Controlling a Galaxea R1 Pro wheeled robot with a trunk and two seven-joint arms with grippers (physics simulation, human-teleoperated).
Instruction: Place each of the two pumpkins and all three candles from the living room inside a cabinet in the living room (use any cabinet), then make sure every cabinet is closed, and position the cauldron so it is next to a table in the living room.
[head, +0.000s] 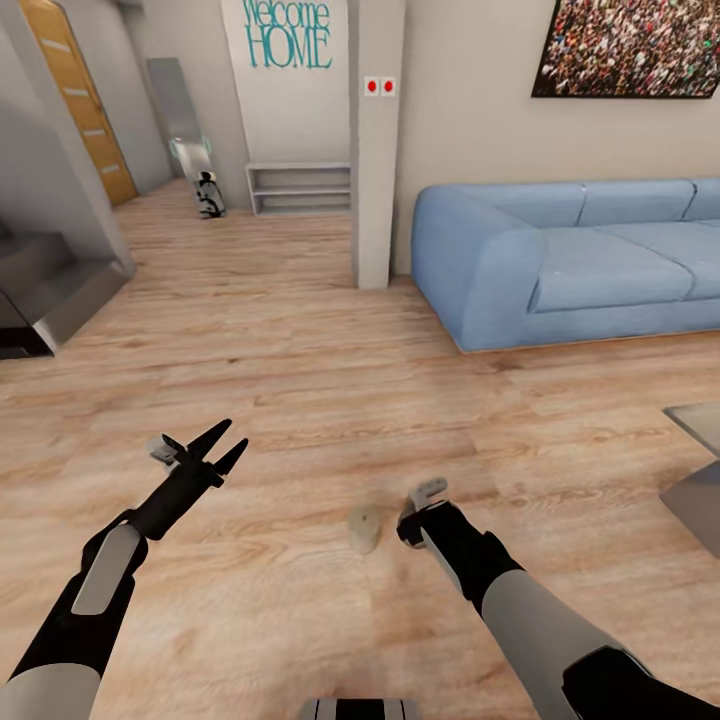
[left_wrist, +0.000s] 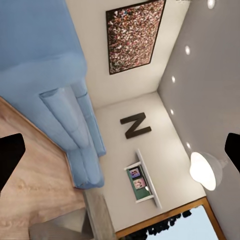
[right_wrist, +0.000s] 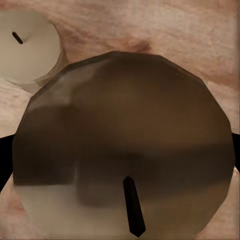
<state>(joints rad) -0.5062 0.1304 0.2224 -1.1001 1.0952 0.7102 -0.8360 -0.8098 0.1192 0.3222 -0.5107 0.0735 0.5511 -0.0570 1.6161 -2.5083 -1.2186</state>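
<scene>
Head view: my left tool (head: 222, 447) is raised, prongs apart, empty. My right tool (head: 418, 510) is low at the floor (head: 300, 400); one candle (head: 364, 527) stands just beside it.

Right wrist: a second candle (right_wrist: 125, 160) sits close under the camera, likely between the prongs; whether they are clamped on it I cannot tell.

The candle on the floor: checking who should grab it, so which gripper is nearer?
Right. The right gripper sits just beside the candle, with another candle close between its jaws. The left gripper hovers farther off, jaws spread.
</scene>
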